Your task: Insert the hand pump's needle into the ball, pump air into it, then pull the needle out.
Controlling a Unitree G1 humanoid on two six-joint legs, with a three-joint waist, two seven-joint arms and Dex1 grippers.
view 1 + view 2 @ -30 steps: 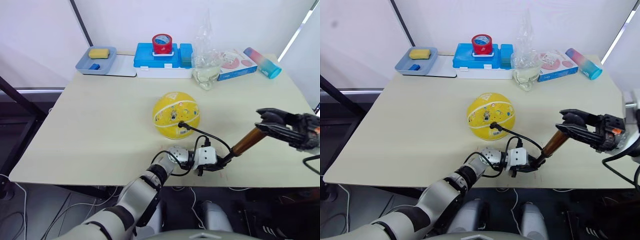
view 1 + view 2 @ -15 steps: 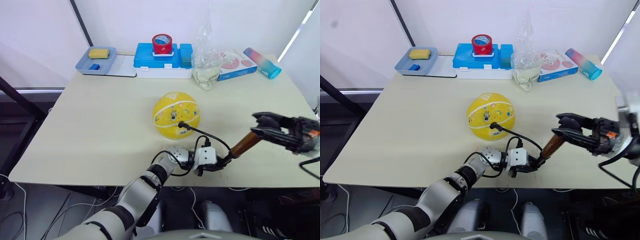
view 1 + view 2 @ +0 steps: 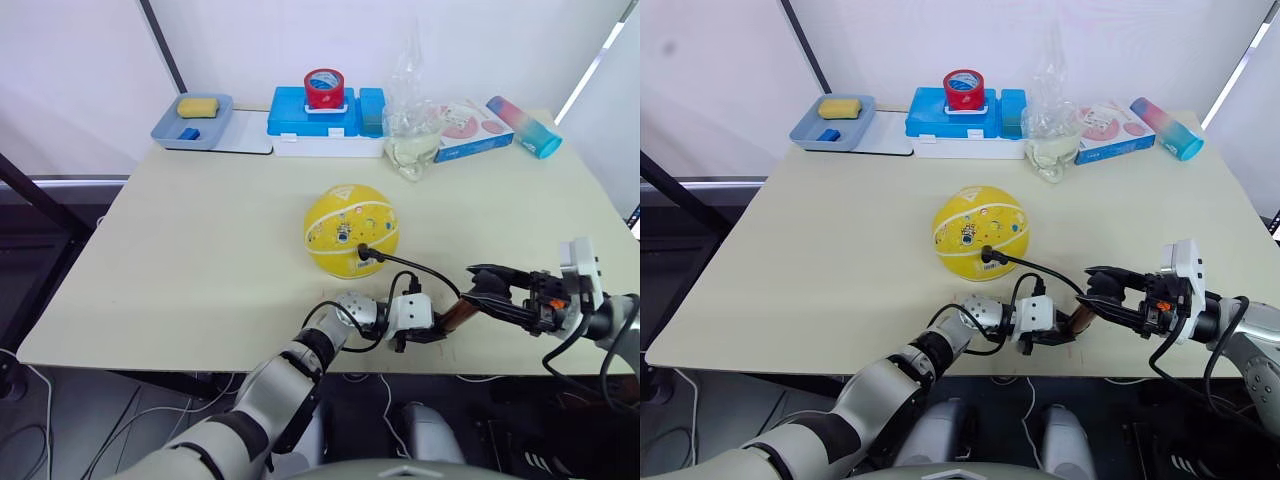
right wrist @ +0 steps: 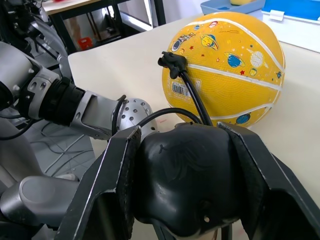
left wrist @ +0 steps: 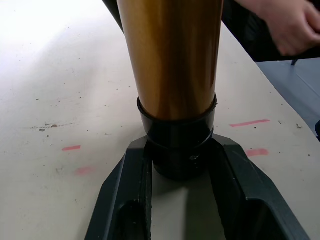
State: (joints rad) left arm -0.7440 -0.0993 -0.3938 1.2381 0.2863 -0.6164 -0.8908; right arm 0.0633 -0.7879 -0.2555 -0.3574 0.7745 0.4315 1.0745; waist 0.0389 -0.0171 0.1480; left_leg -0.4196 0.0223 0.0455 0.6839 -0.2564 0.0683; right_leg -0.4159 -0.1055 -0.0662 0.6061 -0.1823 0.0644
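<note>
Now the right gripper, closed on the black handle, has pushed it down the gold-bronze hand pump, whose base cap the left gripper clamps at the desk's near edge. That reads as one stroke delivered into the yellow ball with white seams at mid-desk, the needle fitting seated in it.

Round yellow ball on table; hand pump near front edge, its hose-tip needle fitting plugged into ball.

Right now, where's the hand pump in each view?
Left eye view: hand pump low, right of centre.
Right eye view: same spot.
Left wrist view: gold barrel rising between the fingers.
Right wrist view: black handle between the fingers.
Landmark: ball, in both eye views and right wrist view.
</note>
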